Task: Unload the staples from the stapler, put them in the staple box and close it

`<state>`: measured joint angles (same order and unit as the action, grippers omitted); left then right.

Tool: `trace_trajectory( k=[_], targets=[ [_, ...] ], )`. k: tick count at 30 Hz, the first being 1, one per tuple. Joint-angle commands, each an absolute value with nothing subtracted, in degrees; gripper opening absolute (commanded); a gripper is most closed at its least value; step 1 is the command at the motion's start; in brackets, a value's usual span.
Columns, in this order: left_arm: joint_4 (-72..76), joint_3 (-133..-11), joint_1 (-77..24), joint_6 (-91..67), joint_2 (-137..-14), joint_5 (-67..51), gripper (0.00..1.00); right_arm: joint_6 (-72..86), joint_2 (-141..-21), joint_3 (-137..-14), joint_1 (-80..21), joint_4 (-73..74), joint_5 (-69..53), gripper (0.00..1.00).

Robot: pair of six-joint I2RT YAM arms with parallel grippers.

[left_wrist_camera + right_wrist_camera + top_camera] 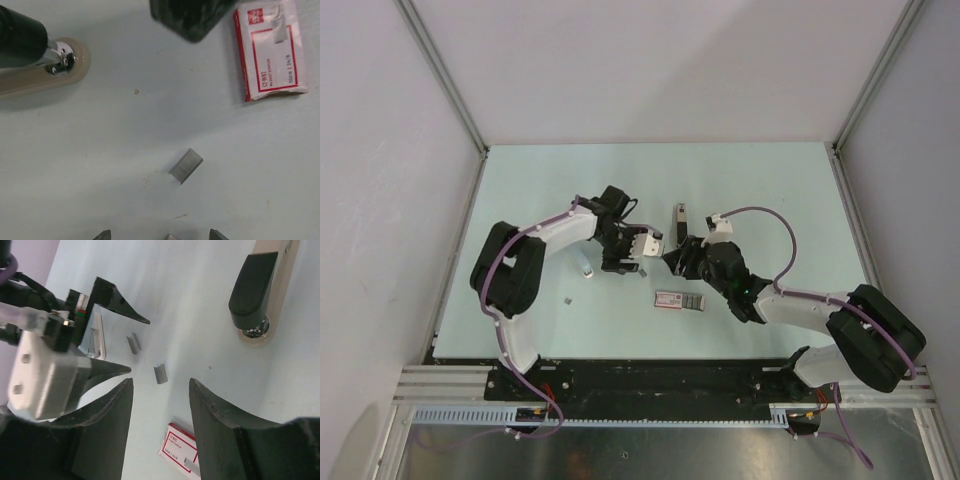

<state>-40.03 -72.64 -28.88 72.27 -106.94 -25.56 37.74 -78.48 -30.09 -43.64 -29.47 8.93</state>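
The stapler (679, 218) lies on the table, black with a pale base and a silvery end. It shows at the top left of the left wrist view (30, 55) and at the top right of the right wrist view (255, 285). A short grey strip of staples (186, 166) lies loose on the table ahead of my left gripper (160, 236), which is open and empty. My right gripper (161, 381) is half open and empty above the same strip (160, 373). A second strip (133, 343) lies a little beyond it. The grippers (638, 247) (675, 258) face each other just below the stapler.
A flat pink-labelled box (678, 300) lies near the right gripper and shows in both wrist views (270, 50) (180, 447). A pale slim piece (585, 266) and a tiny bit (567, 299) lie left of the left gripper. Walls enclose the table.
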Motion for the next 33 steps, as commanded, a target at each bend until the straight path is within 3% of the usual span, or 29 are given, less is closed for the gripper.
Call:
trace_trajectory(
  k=[1,14,33],
  targets=[
    [-40.3,-74.0,-29.1,75.4,-107.6,-23.3,0.79,38.8,-76.5,-29.2,-43.3,-34.2,8.2,0.53],
    [-40.3,-73.4,-29.1,76.8,-109.6,-19.4,0.74,39.6,-76.9,-28.4,-42.2,-35.7,6.8,0.51],
    [-40.3,-77.1,-29.3,70.3,-112.3,-20.6,0.43,40.3,-76.6,-27.0,-41.4,-37.8,5.6,0.43]
  ],
)
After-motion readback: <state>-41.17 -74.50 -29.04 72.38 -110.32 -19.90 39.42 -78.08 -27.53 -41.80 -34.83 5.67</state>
